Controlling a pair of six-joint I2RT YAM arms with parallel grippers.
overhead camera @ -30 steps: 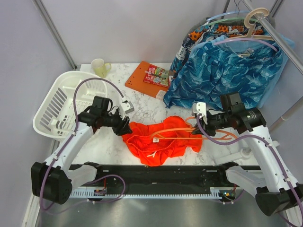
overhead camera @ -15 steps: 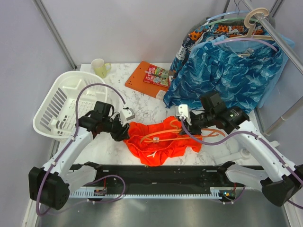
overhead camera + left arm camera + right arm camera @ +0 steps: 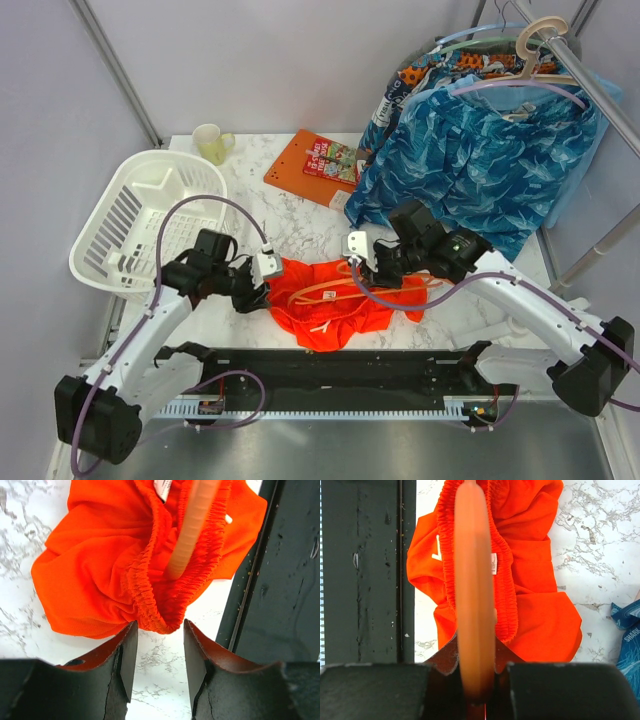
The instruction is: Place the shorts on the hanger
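Shorts [image 3: 330, 312] bunched on bench [image 3: 300, 228], hanger [image 3: 474, 580] threaded inside; right claw [image 3: 476, 653] pinches hanger, left claw [image 3: 160, 645] gapes; basket [image 3: 110, 250] stands apart.

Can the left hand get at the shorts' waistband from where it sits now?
Probably yes. The left hand is open, with the gathered waistband of the shorts right in front of it. The hanger runs through that waistband just beyond, so it might get pinched too.

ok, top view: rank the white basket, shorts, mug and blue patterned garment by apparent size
1. blue patterned garment
2. white basket
3. shorts
4. mug

The garment hangs from a rail, likely nearer the camera, so its lead over the basket is unsure.
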